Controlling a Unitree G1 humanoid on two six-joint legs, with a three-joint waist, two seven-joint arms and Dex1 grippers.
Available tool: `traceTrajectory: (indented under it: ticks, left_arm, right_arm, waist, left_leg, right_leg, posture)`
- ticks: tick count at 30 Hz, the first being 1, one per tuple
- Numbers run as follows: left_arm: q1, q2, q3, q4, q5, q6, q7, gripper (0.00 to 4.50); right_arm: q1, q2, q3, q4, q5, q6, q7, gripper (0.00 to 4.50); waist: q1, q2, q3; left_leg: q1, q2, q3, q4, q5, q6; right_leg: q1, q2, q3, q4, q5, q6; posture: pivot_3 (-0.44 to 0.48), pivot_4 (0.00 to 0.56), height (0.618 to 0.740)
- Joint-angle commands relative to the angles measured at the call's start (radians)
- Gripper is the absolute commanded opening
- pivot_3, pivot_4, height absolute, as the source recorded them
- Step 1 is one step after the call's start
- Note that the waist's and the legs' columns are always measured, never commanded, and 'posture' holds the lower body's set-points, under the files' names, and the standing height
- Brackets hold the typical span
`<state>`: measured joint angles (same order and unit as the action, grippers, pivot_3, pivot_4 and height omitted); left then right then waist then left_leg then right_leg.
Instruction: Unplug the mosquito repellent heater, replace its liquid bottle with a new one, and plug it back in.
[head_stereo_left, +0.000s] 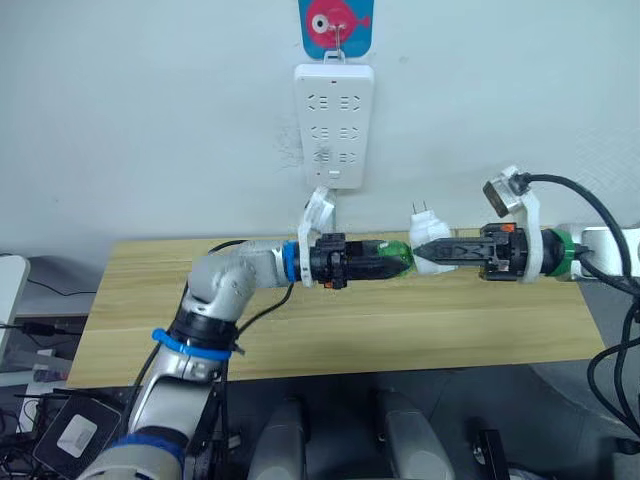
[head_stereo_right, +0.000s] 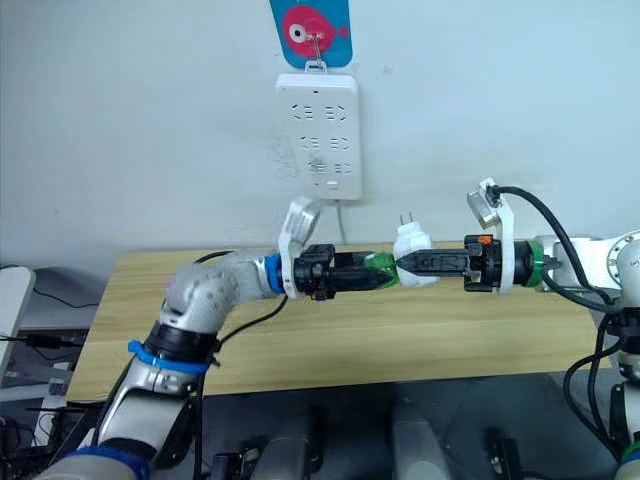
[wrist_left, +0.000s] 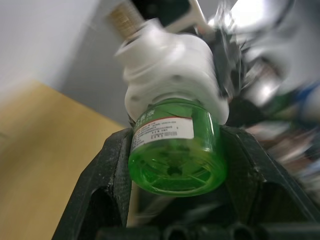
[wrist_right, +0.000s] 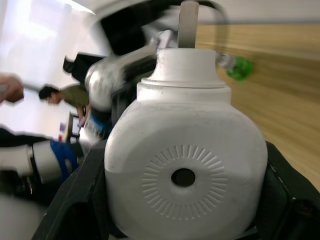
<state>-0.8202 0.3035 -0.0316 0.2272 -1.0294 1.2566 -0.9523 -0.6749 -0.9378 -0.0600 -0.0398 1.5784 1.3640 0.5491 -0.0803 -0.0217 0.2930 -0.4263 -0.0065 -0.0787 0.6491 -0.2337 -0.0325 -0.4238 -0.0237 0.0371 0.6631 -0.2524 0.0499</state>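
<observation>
Desk (head_stereo_left: 330, 335): pale wood, runs left to right under both arms. Wall behind it, far side, carries a white power strip (head_stereo_left: 334, 125) hung from a hook; its sockets look unoccupied.

Left arm comes in from the near left, right arm from the right; they meet above the middle of the desk, below the strip.

Right gripper (head_stereo_left: 432, 251): jaws closed on the mosquito repellent heater (head_stereo_left: 428, 245), gripping its rounded white body on two sides. Heater is unplugged, held in the air, prongs pointing up toward the wall.

Left gripper (head_stereo_left: 398, 260): jaws closed around the green liquid bottle (wrist_left: 176, 150), which is seated in the heater's socket. Cannot tell whether this is the old bottle or the new one.

A second small green item (wrist_right: 238, 67) lies on the desk farther off; blurred, identity unclear.

Handling, by judgement: both parts light, hard, smooth plastic, so slippery under twist. Bottle holds liquid; keep it square to the socket. Hold the heater by its broad flanks, bottle by its straight wall near the base, clear of the prongs.
</observation>
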Motion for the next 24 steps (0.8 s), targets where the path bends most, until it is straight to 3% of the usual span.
traceTrajectory:
  ticks: [1,6,10,13,16,18,20,22,24]
  left_arm:
    - [-0.079,0.018,0.131,0.146,-0.081,0.192,0.059,2.28]
    - [-0.016,-0.004,0.083,0.04,-0.03,0.137,0.069,2.28]
    - [0.056,-0.015,0.112,-0.017,0.005,0.084,0.152,3.53]
    - [0.14,0.019,0.125,-0.169,0.012,0.044,0.166,4.44]
    - [0.228,0.072,0.093,-0.333,0.047,-0.04,0.134,4.48]
    - [0.347,0.142,-0.035,-0.493,0.279,-0.351,0.08,4.48]
    - [0.473,0.192,-0.164,-0.591,0.598,-0.854,0.029,4.48]
    - [0.53,0.195,-0.22,-0.579,0.797,-1.234,0.032,4.48]
    - [0.522,0.168,-0.239,-0.47,0.991,-1.597,0.135,4.48]
  right_arm:
    - [0.04,-0.03,0.014,-0.121,-0.081,0.025,0.14,3.01]
    - [0.04,-0.006,-0.011,-0.086,-0.107,0.022,0.123,3.01]
    - [0.038,0.035,-0.049,-0.011,-0.079,0.025,0.015,3.01]
    - [0.026,0.063,-0.087,0.059,0.001,0.038,-0.087,3.01]
    - [0.023,0.069,-0.106,0.1,0.079,0.044,-0.169,3.01]
    - [0.022,0.066,-0.115,0.132,0.119,0.043,-0.219,3.01]
    - [0.016,0.064,-0.116,0.167,0.154,0.043,-0.255,3.01]
    - [0.008,0.064,-0.11,0.191,0.188,0.043,-0.285,3.01]
    - [-0.014,0.061,-0.085,0.223,0.258,0.053,-0.309,3.01]
  waist:
    - [-0.004,0.0,0.0]
    - [-0.01,0.0,0.0]
    - [-0.006,0.0,0.0]
    - [-0.006,0.0,0.0]
    - [-0.003,0.0,0.0]
    - [-0.002,0.0,0.0]
    - [-0.001,0.0,0.0]
    - [0.004,0.0,0.0]
    - [0.02,0.0,0.0]
  left_leg:
    - [0.0,-0.001,0.0,0.0,0.0,0.0]
    - [0.001,0.001,0.003,-0.002,0.0,-0.001]
    - [0.001,0.001,0.002,-0.001,0.001,-0.001]
    - [0.001,0.001,0.003,0.0,0.001,-0.001]
    - [0.001,0.0,0.004,0.0,0.001,-0.001]
    - [0.001,0.0,0.005,-0.001,0.001,-0.001]
    - [0.002,0.0,0.006,-0.003,0.001,-0.002]
    - [0.003,-0.001,0.009,-0.004,0.001,-0.001]
    - [0.002,-0.001,0.009,-0.003,0.001,-0.001]
  right_leg:
    - [0.0,0.0,0.0,0.0,0.0,0.0]
    - [-0.002,0.0,0.004,0.002,0.003,-0.005]
    - [-0.002,0.0,0.003,0.002,0.003,-0.006]
    - [-0.002,-0.002,0.007,0.002,0.004,-0.006]
    - [-0.002,-0.003,0.007,0.001,0.004,-0.006]
    - [-0.002,-0.003,0.006,0.001,0.004,-0.006]
    - [-0.001,-0.003,0.007,-0.001,0.004,-0.006]
    - [-0.001,-0.004,0.009,-0.002,0.004,-0.006]
    - [-0.001,-0.005,0.009,-0.002,0.004,-0.007]
  posture:
    - [-0.103,0.282,0.74]
    - [-0.122,0.279,0.74]
    - [-0.131,0.28,0.74]
    - [-0.134,0.281,0.74]
    - [-0.132,0.281,0.74]
    - [-0.124,0.281,0.74]
    - [-0.112,0.282,0.74]
    - [-0.112,0.282,0.74]
    - [-0.1,0.283,0.74]
